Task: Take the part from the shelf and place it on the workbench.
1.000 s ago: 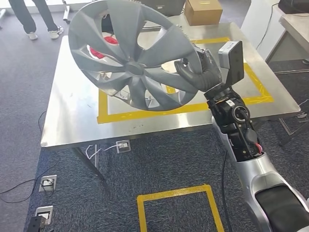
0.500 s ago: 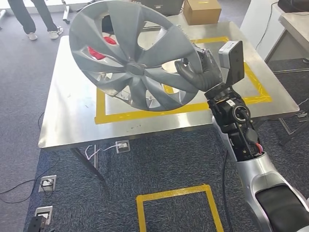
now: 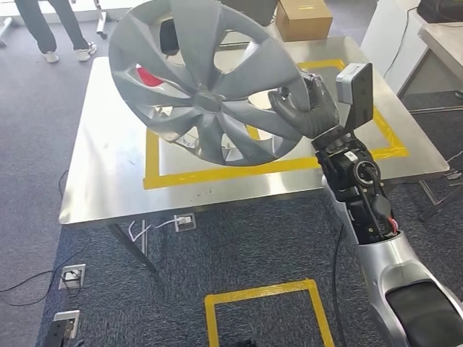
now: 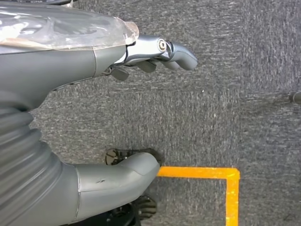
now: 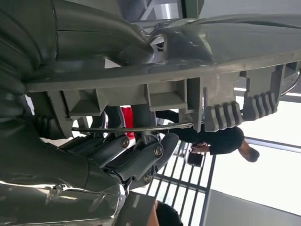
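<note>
A large grey wheel cover [image 3: 205, 83] with broad spokes hangs tilted above the steel workbench [image 3: 109, 166], over the yellow tape rectangle [image 3: 218, 172]. My right hand [image 3: 303, 108] grips its rim at the right side, thumb on the front face. In the right wrist view the cover's ribbed rim [image 5: 184, 89] runs across the picture with my fingers [image 5: 138, 160] curled behind it. My left hand [image 4: 106, 117] hangs over the carpet, fingers apart and holding nothing.
A cardboard box [image 3: 303, 16] stands at the workbench's far edge, and something red [image 3: 147, 74] lies behind the cover. A person's legs [image 3: 40, 25] are at the far left. Yellow tape [image 3: 268, 307] marks a square on the carpet near me. Another table [image 3: 442, 29] stands at the right.
The whole scene has shifted slightly as the camera moved. My right hand has carried the wheel cover a little up and to the right over the workbench.
</note>
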